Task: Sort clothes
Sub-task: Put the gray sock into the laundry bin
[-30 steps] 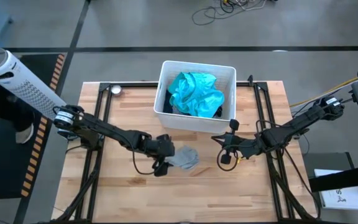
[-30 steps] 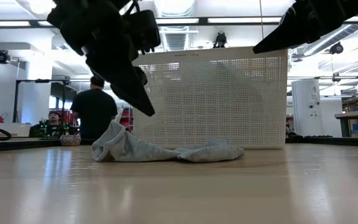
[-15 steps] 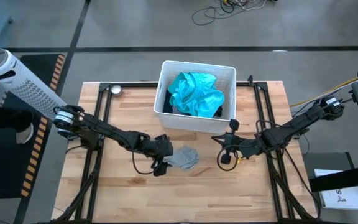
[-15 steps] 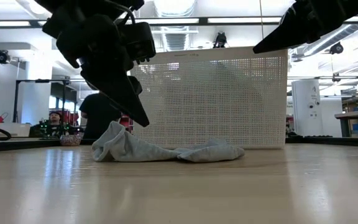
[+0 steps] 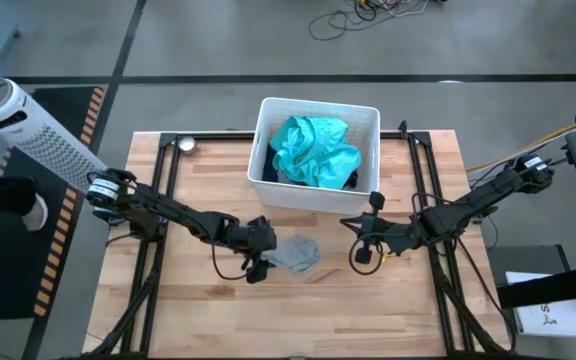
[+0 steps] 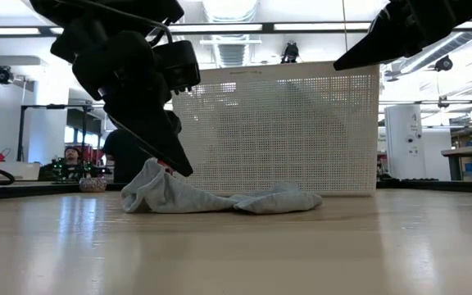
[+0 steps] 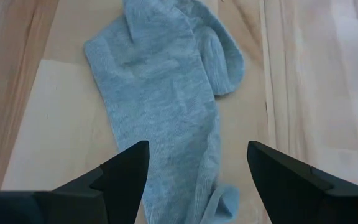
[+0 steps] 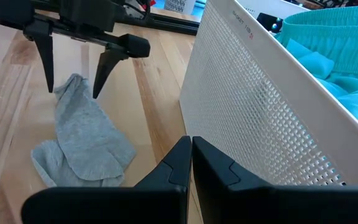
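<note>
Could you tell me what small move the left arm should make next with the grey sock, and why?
Probably lower a little further and close. The left gripper is open, one finger on each side of the grey sock, which lies flat on the table in front of the basket. The right gripper waits shut beside the basket.

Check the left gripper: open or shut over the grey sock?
Open: left gripper fingers spread on either side of the grey sock, not yet closed.

Bright overhead ceiling lights (image 6: 228,10), soft shadows, arms backlit.
</note>
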